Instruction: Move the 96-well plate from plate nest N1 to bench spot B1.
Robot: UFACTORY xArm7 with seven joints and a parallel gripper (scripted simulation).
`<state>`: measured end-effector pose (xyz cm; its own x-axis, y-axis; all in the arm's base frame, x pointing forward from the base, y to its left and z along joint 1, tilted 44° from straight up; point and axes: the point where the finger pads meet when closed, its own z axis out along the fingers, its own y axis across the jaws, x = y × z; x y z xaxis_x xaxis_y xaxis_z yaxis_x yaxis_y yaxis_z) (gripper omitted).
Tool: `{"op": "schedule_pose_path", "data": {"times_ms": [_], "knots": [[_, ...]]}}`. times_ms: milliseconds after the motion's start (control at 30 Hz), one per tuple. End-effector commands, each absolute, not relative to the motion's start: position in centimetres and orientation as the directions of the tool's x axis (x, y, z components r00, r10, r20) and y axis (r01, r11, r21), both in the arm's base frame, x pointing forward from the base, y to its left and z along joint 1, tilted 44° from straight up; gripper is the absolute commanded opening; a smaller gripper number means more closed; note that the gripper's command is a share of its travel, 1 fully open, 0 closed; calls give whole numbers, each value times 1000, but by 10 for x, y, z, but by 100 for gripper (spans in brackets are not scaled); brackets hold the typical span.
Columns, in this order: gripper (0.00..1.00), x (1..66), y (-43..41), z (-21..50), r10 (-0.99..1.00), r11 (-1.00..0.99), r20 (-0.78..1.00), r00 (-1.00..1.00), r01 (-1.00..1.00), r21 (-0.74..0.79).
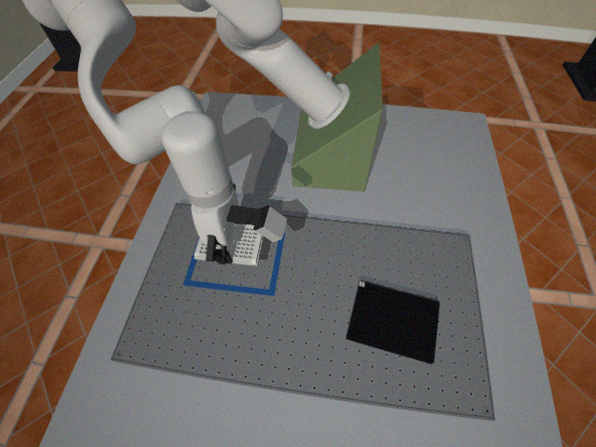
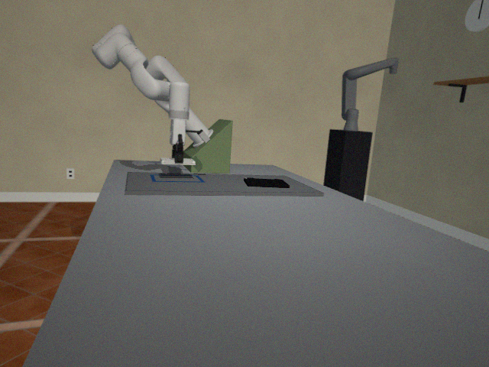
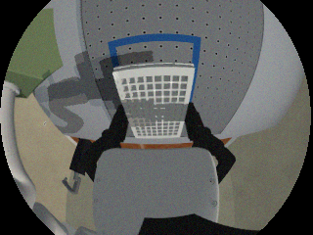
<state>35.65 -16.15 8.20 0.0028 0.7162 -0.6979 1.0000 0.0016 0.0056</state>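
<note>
From the wrist view, the dark two-fingered gripper [image 3: 156, 132] is clamped across the short width of the white rectangular 96-well plate [image 3: 156, 101], one finger [image 3: 116, 132] pressed on each long side and the jaws standing wide. The plate's far edge overlaps the near part of the blue taped rectangular outline [image 3: 156, 41] lying beyond it on the dark grey perforated deck [image 3: 215, 20]. The exterior view adds what the wrist cannot: the plate [image 2: 177, 160] hangs level and clear above the outline [image 2: 177, 181], with open air between its base and the deck [image 2: 221, 189]. In the top view the plate [image 1: 244, 244] appears over the far side of the outline [image 1: 231, 287], crossing the line of the far tape, so its footprint does not sit squarely over the rectangle; the near tape strip and part of the enclosed deck are bare. Farther to one side on the deck [image 1: 307, 365], well apart from the plate, lies the flat black square plate nest [image 1: 393, 321] with nothing in it. Behind the deck, on the pale grey table [image 1: 433, 158], stands the green wedge-shaped block [image 1: 342, 149], near the white jointed robot arm [image 1: 192, 144]. The exterior view also shows a black pedestal [image 2: 347, 161] carrying a grey bent arm beyond the table's far corner.
</note>
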Motion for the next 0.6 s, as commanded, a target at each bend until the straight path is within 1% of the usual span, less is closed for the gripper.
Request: {"op": "schedule_pose_path", "data": {"times_ms": [0, 567], "knots": [[0, 359, -166, 77, 715, 5, -699, 3, 1000, 9], [0, 359, -183, 59, 715, 5, -699, 3, 1000, 9]]}}
